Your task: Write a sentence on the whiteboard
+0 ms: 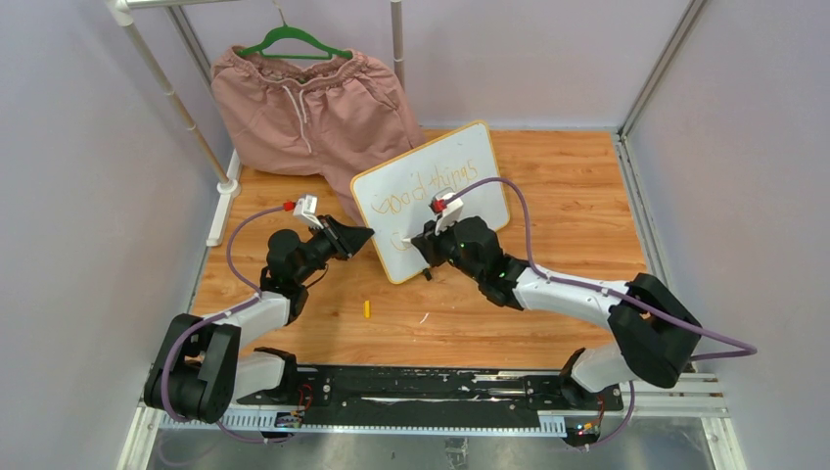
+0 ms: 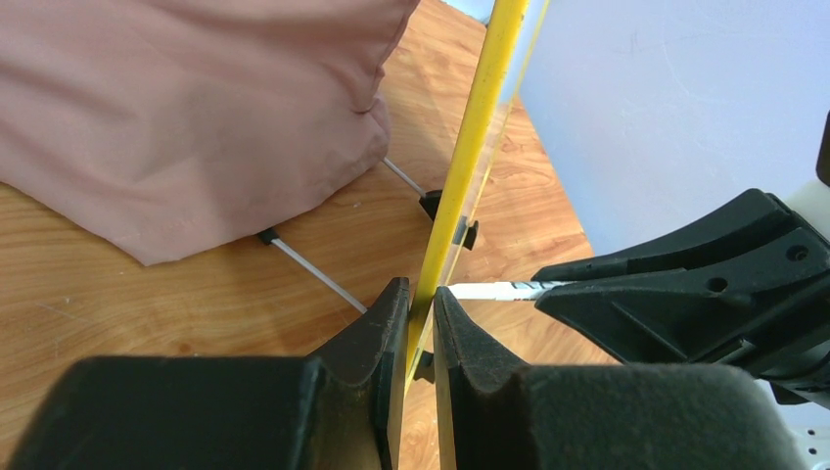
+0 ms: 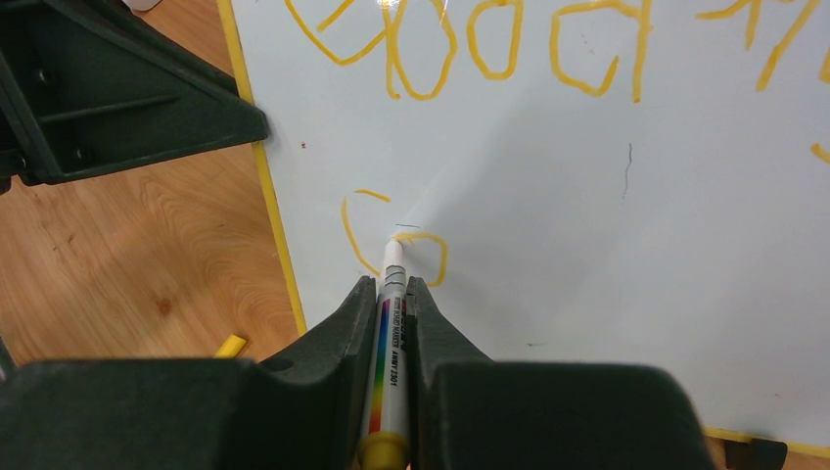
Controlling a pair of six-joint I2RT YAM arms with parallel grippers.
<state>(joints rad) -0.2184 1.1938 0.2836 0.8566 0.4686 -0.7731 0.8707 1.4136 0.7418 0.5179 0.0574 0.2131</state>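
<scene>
The whiteboard point(image 1: 460, 162) stands tilted on the wooden table, yellow-framed. Its top line reads "good things" in orange point(image 1: 436, 181); a second line has only a "c" and an "o" point(image 3: 396, 240). My left gripper point(image 1: 370, 234) is shut on the board's left edge point(image 2: 460, 176), one finger on each side of the yellow frame. My right gripper point(image 1: 419, 245) is shut on a white marker point(image 3: 389, 338) with a rainbow stripe and yellow end. The marker's tip touches the board at the "o". The marker also shows in the left wrist view point(image 2: 494, 291).
Pink shorts point(image 1: 308, 103) on a green hanger hang from a white rack point(image 1: 176, 98) behind the board's left. A yellow marker cap point(image 1: 367, 309) lies on the table in front of the board. The board's black clip feet point(image 2: 468, 233) rest on the wood.
</scene>
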